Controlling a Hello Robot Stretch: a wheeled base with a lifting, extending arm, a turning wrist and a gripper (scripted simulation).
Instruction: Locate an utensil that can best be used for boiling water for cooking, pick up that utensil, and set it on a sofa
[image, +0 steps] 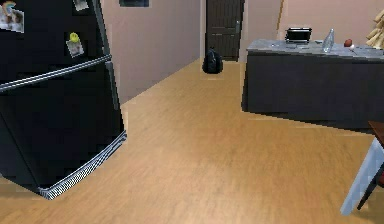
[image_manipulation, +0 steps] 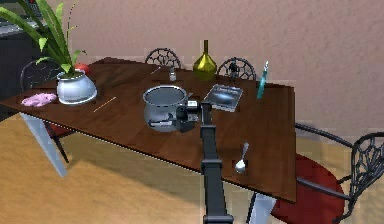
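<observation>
Okay, the pot (image_manipulation: 165, 103) is my pick for boiling water. It's round, deep and steel, and it stands upright mid wooden table (image_manipulation: 120, 125), just beside the tray (image_manipulation: 224, 96).

The arm (image_manipulation: 211, 170) reaches across the table's near edge straight at it, so the base looks parked for a side grab. The jaws sit at the pot's right flank.

I can't tell if they touch it, how wide they stand, or whether they hold anything, because the pot rests on the wood right behind them. I'd call this the grasp step, with the lift not yet done.

- **Clutter:** The spoon (image_manipulation: 241, 160) lies just right of the arm. The planter (image_manipulation: 76, 88) is well off to the left and the green bottle (image_manipulation: 205, 62) is behind the pot. A straight lift should miss all three; the tray is the one to watch.
- **Route:** In the forward view, bare floor (image: 190, 140) runs between the fridge (image: 50, 90) and the grey counter (image: 310, 85). That looks like the way out toward the dark door.
</observation>
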